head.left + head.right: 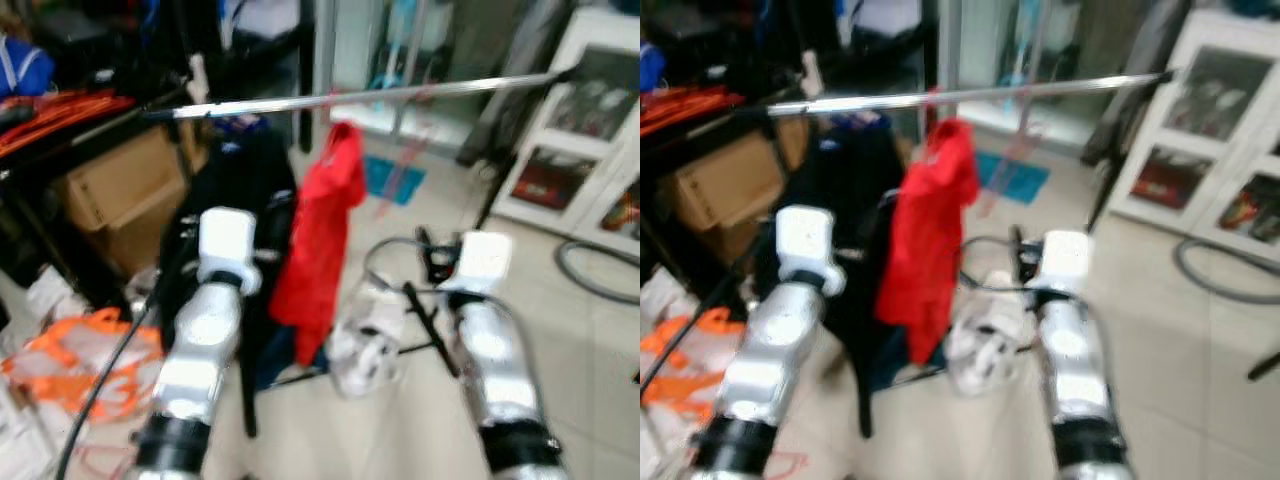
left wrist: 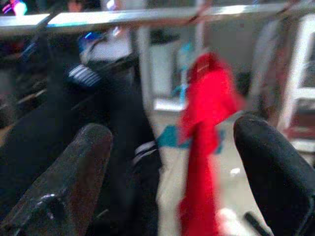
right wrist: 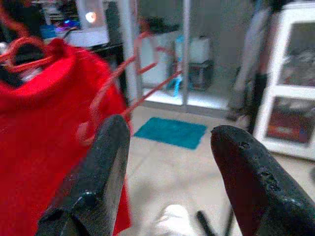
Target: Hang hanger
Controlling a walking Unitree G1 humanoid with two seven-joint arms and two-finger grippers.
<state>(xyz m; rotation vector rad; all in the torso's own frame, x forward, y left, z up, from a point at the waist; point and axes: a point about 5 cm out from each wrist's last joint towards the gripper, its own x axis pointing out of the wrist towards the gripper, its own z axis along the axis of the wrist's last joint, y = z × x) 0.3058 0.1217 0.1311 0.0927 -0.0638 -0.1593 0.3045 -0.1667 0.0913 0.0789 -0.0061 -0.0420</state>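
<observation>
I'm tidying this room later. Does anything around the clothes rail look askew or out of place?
The red garment hangs bunched and lopsided from the rail, not spread flat. An empty red hanger dangles beside it at a slant. Orange cloth lies on the floor.

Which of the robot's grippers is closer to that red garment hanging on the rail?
Probably the right gripper, though it is close: the red garment hangs between both arms, just left of it. The left gripper is on its far side.
</observation>
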